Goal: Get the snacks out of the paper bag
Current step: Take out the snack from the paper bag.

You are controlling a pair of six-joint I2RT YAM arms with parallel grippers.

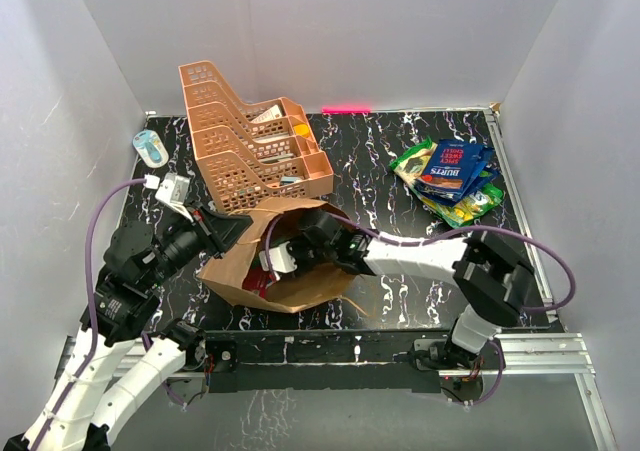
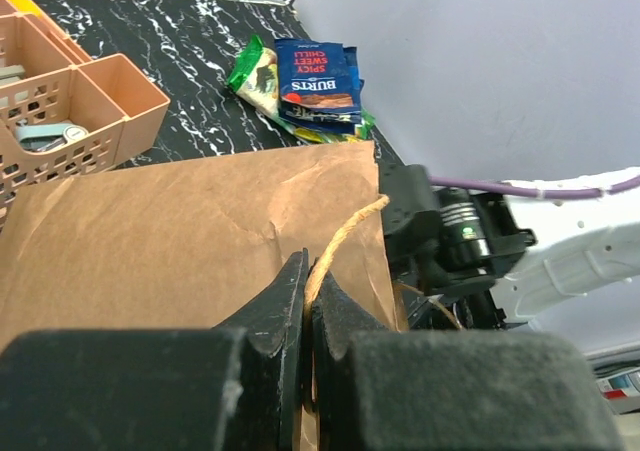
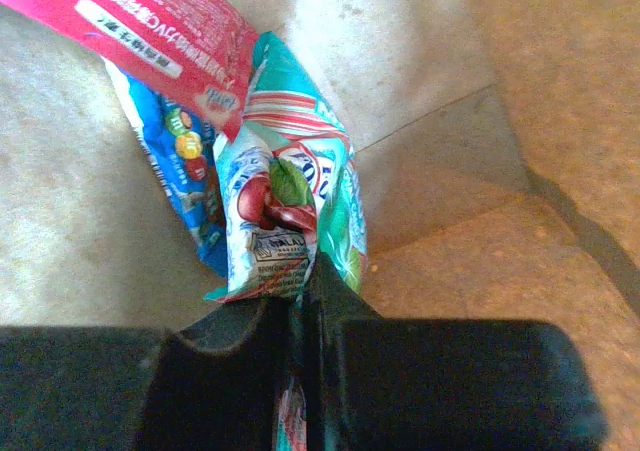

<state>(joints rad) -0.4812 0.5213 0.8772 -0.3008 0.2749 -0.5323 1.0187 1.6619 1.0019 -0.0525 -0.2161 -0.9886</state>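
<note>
The brown paper bag (image 1: 305, 289) lies on its side near the front of the table. My left gripper (image 2: 308, 291) is shut on its twine handle (image 2: 348, 229) at the bag's upper edge (image 2: 180, 241). My right gripper (image 3: 305, 281) is inside the bag (image 3: 450, 171), shut on the edge of a teal-and-white snack packet (image 3: 290, 201). A red packet (image 3: 150, 26) and a blue packet (image 3: 185, 171) lie just beyond it in the bag. Outside, a blue chip bag (image 1: 455, 169) rests on green packets (image 1: 475, 203) at the right rear; the blue bag (image 2: 318, 79) also shows in the left wrist view.
An orange mesh tiered tray rack (image 1: 250, 141) stands just behind the bag, its trays (image 2: 60, 121) holding small oddments. A small blue-and-white object (image 1: 152, 149) lies at the back left corner. White walls enclose the table on three sides.
</note>
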